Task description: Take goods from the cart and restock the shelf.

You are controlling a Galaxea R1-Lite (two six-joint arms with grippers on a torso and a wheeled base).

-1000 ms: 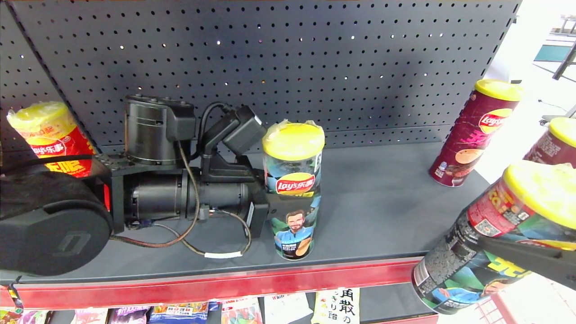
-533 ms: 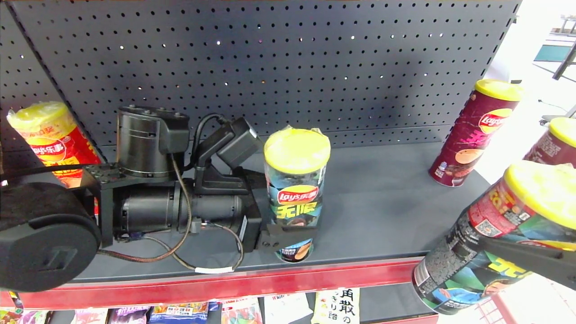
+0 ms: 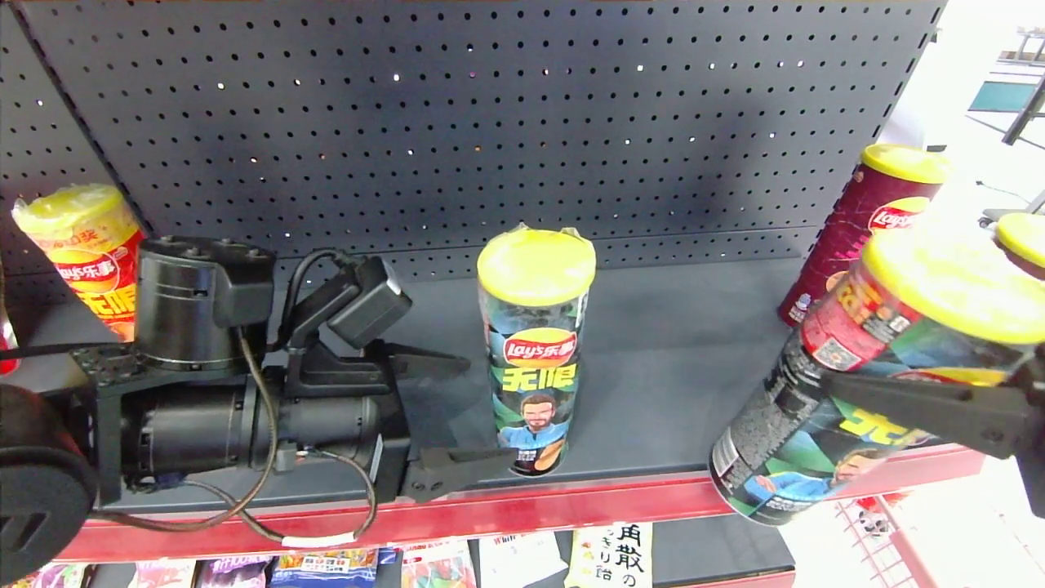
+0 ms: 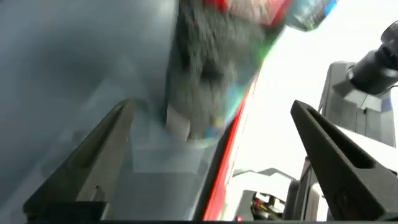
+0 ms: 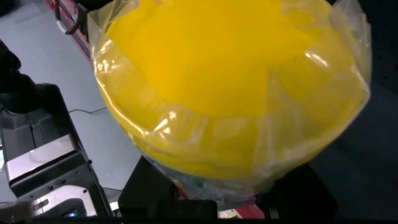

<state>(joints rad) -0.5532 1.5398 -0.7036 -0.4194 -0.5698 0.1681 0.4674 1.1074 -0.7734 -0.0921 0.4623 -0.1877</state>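
A chip can [image 3: 535, 351] with a yellow lid and blue-green print stands upright near the front edge of the grey shelf [image 3: 678, 367]. My left gripper [image 3: 482, 408] is open just left of that can, its fingers apart and clear of it. In the left wrist view the can [image 4: 205, 74] is a blur beyond the spread left gripper [image 4: 211, 109]. My right gripper [image 3: 939, 392] is shut on a second, similar can [image 3: 849, 384], held tilted at the shelf's right front corner. This second can's yellow lid [image 5: 230, 81] is wrapped in clear film.
A red can [image 3: 90, 253] stands at the shelf's far left behind my left arm. Two maroon cans [image 3: 865, 229] [image 3: 1020, 237] stand at the right end. The pegboard [image 3: 522, 122] closes the back. A red rail [image 3: 571, 502] edges the front, with snack packets [image 3: 604, 555] below.
My left gripper lowered the can onto the shelf, opened and drew back to the left. My right arm carried its tilted can leftward, closer to the shelf.
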